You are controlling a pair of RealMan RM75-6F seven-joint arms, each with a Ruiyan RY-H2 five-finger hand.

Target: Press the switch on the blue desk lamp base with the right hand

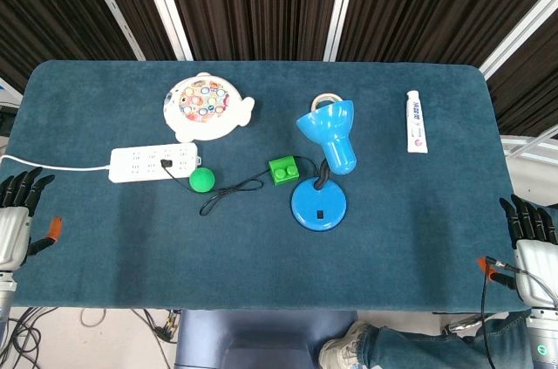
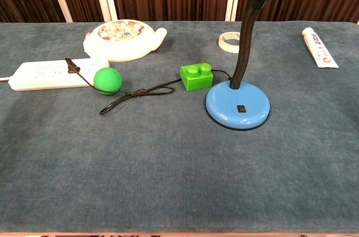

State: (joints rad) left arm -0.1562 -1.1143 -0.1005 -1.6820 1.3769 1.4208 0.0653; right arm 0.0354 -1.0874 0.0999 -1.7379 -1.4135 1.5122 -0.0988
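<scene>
Fig. legend, head + chest views, as I see it from the remote station. Blue desk lamp [image 1: 323,168] stands near the middle of the counter [image 1: 410,229], slightly right of centre. Round lamp base [image 2: 238,106] sits flat on the blue cloth; small dark switch [image 2: 241,108] on its top face, toward my side. Black gooseneck [image 2: 243,46] rises from the base's rear; shade [image 1: 330,125] tilts toward the far edge. Green block [image 2: 196,77] just left of the base, close to it, whether touching I can't tell. Black cord [image 2: 132,92] runs from there leftward to the white power strip [image 1: 153,162], plugged in. Green ball [image 2: 107,80] lies just in front of the strip, by the cord. Fish-shaped toy [image 1: 205,107] sits behind the strip. Tape roll [image 2: 229,41] behind the lamp, partly hidden in head view. Toothpaste tube [image 1: 417,121] far right, well apart from the rest.

Right hand [image 1: 532,242] at the counter's near-right edge, fingers spread, holding nothing, well apart from the lamp. Left hand [image 1: 17,216] at the near-left edge, fingers likewise apart, probably empty, though it's partly cropped. Neither hand shows in chest view.
</scene>
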